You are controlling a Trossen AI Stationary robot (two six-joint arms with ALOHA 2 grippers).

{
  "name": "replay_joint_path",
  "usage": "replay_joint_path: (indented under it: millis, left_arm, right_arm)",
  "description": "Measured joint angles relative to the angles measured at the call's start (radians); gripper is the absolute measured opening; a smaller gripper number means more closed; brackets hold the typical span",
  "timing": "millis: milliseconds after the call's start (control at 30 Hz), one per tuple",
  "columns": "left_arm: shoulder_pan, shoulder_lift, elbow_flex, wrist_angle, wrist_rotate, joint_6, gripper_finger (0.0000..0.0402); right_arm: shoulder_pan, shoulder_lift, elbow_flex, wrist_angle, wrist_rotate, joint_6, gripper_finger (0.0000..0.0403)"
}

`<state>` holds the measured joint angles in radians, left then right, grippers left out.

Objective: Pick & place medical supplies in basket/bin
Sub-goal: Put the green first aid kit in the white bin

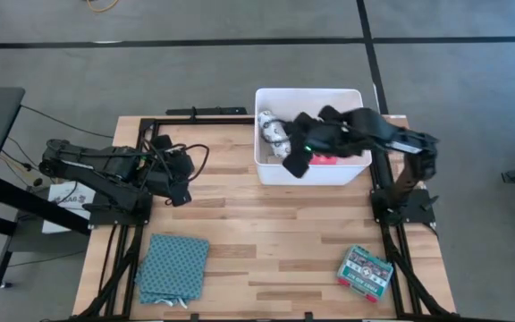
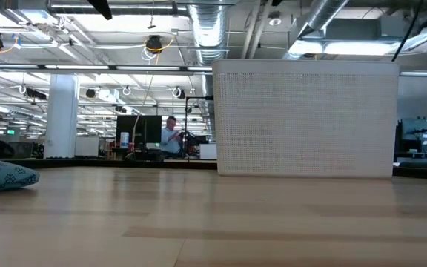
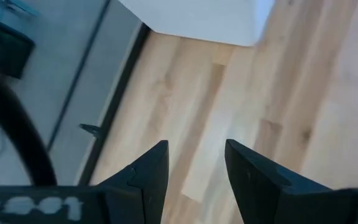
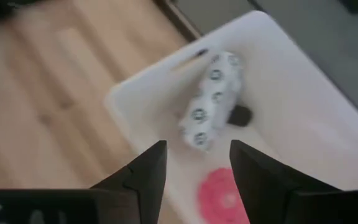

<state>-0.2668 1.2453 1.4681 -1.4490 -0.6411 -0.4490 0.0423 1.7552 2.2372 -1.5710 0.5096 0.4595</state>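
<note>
Pale wooden plank bench (image 1: 266, 233) in an open workshop hall, large white rectangular plastic tub (image 1: 266, 170) at its far edge holding a silvery dotted packet (image 4: 209, 101) and pink spiky ball (image 4: 220, 191), green-and-red box (image 1: 365, 271) near the front, right tool (image 4: 194, 180) poised over the tub, fingers parted, empty, left tool (image 3: 194, 180) parked over the bench's left side, fingers parted, empty

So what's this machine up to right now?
It is sorting supplies into the white tub. The right gripper hangs over the tub, jaws open and empty, above a pink ball and a dotted packet already inside. A green-and-red box still lies on the table. The left gripper waits, open.
</note>
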Motion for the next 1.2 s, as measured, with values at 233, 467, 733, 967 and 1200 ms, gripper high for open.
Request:
replay_joint_path:
  millis: [233,467,733,967,1200]
  left_arm:
    - [-0.027,0.000,0.000,-0.006,0.150,-0.005,0.0148]
    - [-0.086,0.000,0.000,-0.006,0.118,-0.029,0.0148]
    - [-0.130,0.000,0.000,-0.049,0.077,-0.087,0.0148]
    - [-0.168,0.000,0.000,-0.083,0.051,-0.141,0.0148]
    - [-0.175,0.000,0.000,-0.083,0.048,-0.141,0.0148]
  right_arm:
    - [0.175,-0.044,0.000,0.000,-0.019,0.048,0.0172]
    - [0.304,-0.032,-0.006,0.002,-0.117,0.075,0.0181]
    - [0.395,-0.052,-0.207,0.001,-0.195,0.249,0.0195]
    - [0.495,-0.050,-0.463,0.000,-0.380,0.383,0.0203]
    - [0.653,-0.049,-0.678,0.012,-0.559,0.658,0.0198]
